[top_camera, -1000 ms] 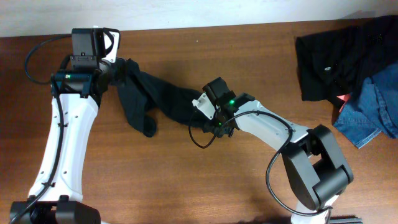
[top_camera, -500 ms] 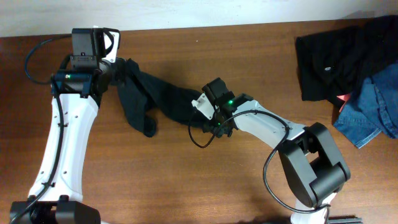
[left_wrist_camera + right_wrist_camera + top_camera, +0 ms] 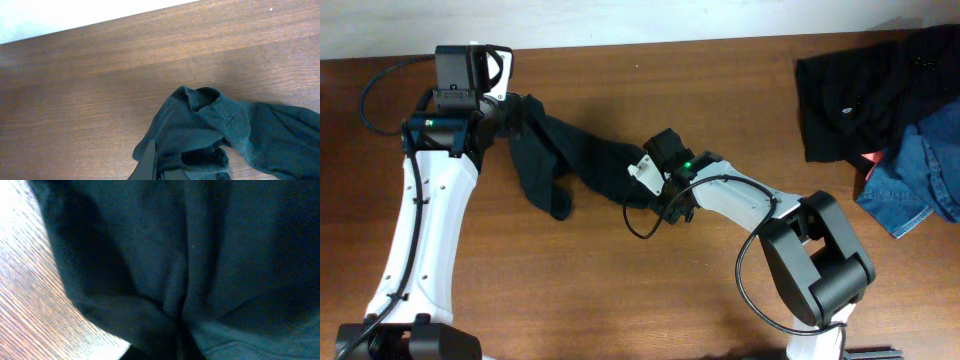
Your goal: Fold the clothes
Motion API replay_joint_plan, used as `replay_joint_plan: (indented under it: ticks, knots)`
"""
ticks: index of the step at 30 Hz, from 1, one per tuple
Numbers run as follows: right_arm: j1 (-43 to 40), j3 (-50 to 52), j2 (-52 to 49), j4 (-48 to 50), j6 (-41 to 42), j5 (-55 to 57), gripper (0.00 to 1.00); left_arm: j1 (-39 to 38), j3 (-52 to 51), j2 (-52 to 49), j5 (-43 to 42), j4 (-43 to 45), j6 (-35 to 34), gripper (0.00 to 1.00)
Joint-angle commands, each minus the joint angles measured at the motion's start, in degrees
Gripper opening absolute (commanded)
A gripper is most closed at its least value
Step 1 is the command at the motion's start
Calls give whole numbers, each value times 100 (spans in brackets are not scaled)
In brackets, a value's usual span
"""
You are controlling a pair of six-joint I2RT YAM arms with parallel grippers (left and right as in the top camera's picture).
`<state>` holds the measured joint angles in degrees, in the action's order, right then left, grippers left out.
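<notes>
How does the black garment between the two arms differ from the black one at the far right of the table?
The held black garment is bunched into a rope, gripped only by the right gripper. The far-right black garment lies loose, ungripped. The held one sits alone mid-table, while the far-right one lies against blue denim. Both are dark, soft fabric.

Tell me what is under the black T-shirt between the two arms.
Bare wooden table shows all round the black T-shirt; nothing else peeks out. The patch directly beneath the bunched fabric is covered.
</notes>
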<state>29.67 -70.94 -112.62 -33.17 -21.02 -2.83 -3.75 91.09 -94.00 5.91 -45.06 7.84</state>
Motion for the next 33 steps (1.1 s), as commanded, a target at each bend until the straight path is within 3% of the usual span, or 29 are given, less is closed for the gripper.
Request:
replay_joint_plan:
  ticks: [1, 15, 16, 17, 21, 23, 24, 33]
  knots:
    - [-11, -118, -4, -188, 44, 52, 4, 4, 98, 96, -57, -2, -48, 1]
    - [-17, -1604, 363, -1762, 44, 55, 5, 4, 98, 94, -57, -2, -48, 1]
    - [-17, -1617, 363, -1762, 44, 55, 8, 4, 98, 96, -57, -4, -48, 1]
    - [-17, -1620, 363, -1762, 44, 55, 18, 4, 98, 96, -57, -4, -50, 1]
    - [-17, -1620, 361, -1762, 44, 52, 28, 4, 98, 96, -57, -4, -48, 1]
    - [-17, -1620, 361, -1759, 44, 50, 46, 4, 98, 96, -57, -4, -50, 0]
    - [-17, -1620, 361, -1762, 44, 50, 49, 4, 98, 96, -57, -4, -50, 1]
    - [-15, -1504, 350, -1759, 46, -328, 49, 4, 98, 96, -57, -28, -50, 1]
